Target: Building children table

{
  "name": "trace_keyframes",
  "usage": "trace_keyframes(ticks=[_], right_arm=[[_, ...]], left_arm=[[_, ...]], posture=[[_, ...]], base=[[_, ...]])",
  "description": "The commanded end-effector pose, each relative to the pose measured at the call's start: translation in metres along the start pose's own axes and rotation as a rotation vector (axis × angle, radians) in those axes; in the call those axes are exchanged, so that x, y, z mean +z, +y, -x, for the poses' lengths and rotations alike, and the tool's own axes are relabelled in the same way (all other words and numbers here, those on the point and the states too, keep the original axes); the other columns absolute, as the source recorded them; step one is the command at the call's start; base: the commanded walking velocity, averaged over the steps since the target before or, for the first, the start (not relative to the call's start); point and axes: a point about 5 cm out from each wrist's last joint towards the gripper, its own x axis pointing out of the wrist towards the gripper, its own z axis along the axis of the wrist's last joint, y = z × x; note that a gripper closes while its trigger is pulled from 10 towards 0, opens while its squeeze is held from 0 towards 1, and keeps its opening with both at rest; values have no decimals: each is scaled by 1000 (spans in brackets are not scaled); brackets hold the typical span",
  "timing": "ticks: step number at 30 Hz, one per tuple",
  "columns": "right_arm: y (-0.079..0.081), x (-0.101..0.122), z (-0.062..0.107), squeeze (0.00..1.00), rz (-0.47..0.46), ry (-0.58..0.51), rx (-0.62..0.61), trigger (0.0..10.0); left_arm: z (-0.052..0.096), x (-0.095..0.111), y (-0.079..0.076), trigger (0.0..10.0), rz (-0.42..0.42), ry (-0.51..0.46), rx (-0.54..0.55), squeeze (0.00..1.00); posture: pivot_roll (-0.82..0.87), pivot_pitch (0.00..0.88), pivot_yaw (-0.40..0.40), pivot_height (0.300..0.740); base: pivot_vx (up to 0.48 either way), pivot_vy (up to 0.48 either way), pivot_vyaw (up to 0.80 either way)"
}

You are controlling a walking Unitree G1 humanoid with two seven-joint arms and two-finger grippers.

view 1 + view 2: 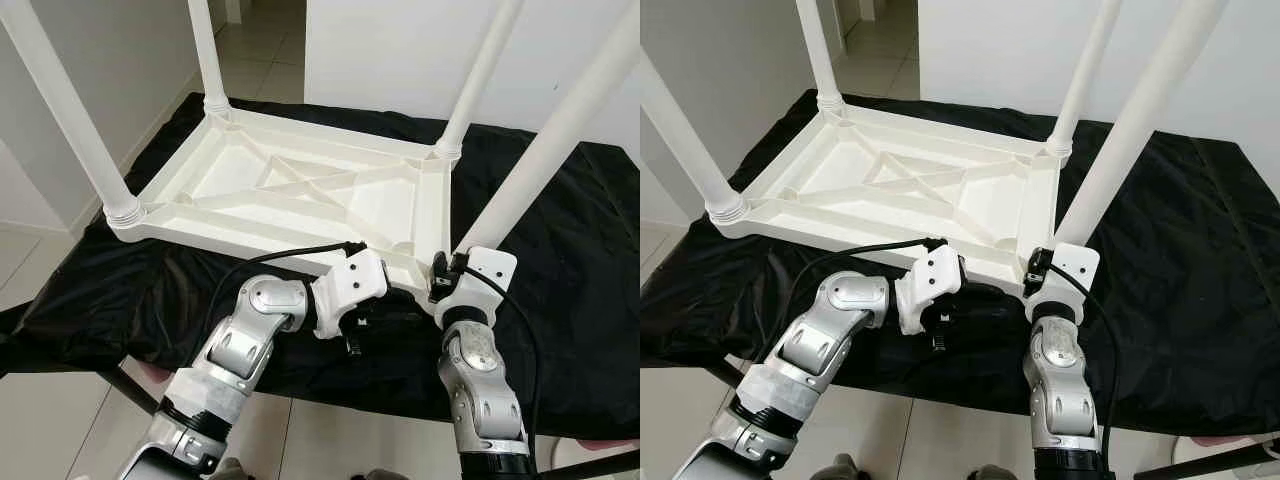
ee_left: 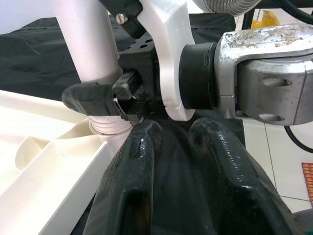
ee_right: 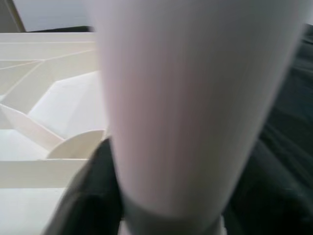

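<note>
No brand, label or writing can be read on anything in view. A white plastic children's table (image 1: 300,190) is seen lying upside down on a black cloth (image 1: 560,300), which is draped in soft wrinkles over a low surface. The underside of the tabletop is moulded as a shallow tray, stiffened by straight ribs that cross in an X. Four smooth, round, tapering white legs stand up from its corners, each seated in a ringed, threaded collar.

The near right leg (image 1: 560,140) is gripped just above its collar by the right gripper (image 1: 450,275); in the left wrist view a matte black finger (image 2: 90,98) is seen pressed around the leg, and in the right wrist view the blurred white shaft (image 3: 195,107) is shown close up with a dark finger at its side. The left gripper (image 1: 352,335) is held low beside the same corner, over the cloth, its two glossy black fingers (image 2: 132,181) set slightly apart with nothing between them. Pale floor tiles (image 1: 60,400) are visible around the cloth.
</note>
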Motion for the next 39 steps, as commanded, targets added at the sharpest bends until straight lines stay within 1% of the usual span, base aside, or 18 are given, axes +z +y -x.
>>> trace_keyframes(ticks=[1,5,8,10,13,14,15,16,18,22,24,27,29,32,33,34,35,39], right_arm=[[3,-6,5,1000,-56,42,-30,10000],[-3,-3,8,1000,-57,2,38,10000],[-18,-8,10,1000,-36,14,122,10000],[-18,-8,10,1000,-36,14,122,10000],[-28,-11,11,1000,-1,27,224,10000],[-34,-12,11,341,37,28,296,10000],[-34,-12,11,341,37,28,296,10000],[-44,-12,10,0,84,40,417,10000],[-44,-12,10,0,84,40,417,10000],[-47,-6,-2,0,142,18,553,10000],[-47,-6,-2,0,142,18,553,10000],[-43,-1,-10,0,167,-4,619,10000],[-34,4,-21,0,190,-18,696,10000],[-30,5,-25,0,201,-18,719,10000],[-27,4,-26,0,211,-10,752,4235],[-25,3,-26,0,216,-3,771,4235],[-26,1,-26,0,216,8,779,0],[-30,-4,-24,0,217,32,789,0]], left_arm=[[1,0,3,10000,-2,6,102,0],[1,0,3,10000,0,7,111,0],[2,0,3,10000,0,8,111,0],[2,0,3,10000,0,8,111,0],[2,0,3,10000,0,9,111,0],[2,0,3,10000,-1,9,111,0],[2,0,3,10000,-1,9,111,0],[2,1,4,10000,-3,10,110,0],[2,1,4,10000,-3,10,110,0],[1,1,6,10000,-7,8,110,0],[1,1,6,10000,-7,8,110,0],[1,2,7,10000,-10,6,110,0],[1,3,8,10000,-13,5,111,0],[0,4,8,10000,-14,5,112,0],[1,4,8,10000,-14,4,115,0],[1,4,8,10000,-14,3,116,0],[1,4,8,10000,-15,4,119,0],[2,4,8,10000,-14,5,123,0]], posture=[[-24,0,-14,740],[-20,0,-17,740],[-20,0,-16,740],[-20,0,-16,740],[-20,0,-14,740],[-21,0,-13,740],[-21,0,-13,740],[-22,0,-12,740],[-22,0,-12,740],[-20,0,-8,740],[-20,0,-8,740],[-18,0,-7,740],[-13,0,-8,740],[-10,0,-9,740],[-4,0,-14,740],[-4,0,-14,740],[-4,0,-14,740],[0,0,-18,740]], base=[[0,0,0],[0,0,0],[0,0,0],[0,0,0],[0,0,0],[0,0,0],[0,0,0],[0,0,0],[0,0,0],[0,0,0],[0,0,0],[0,0,0],[0,0,0],[0,0,0],[0,0,0],[0,0,0],[0,0,0],[0,0,0]])
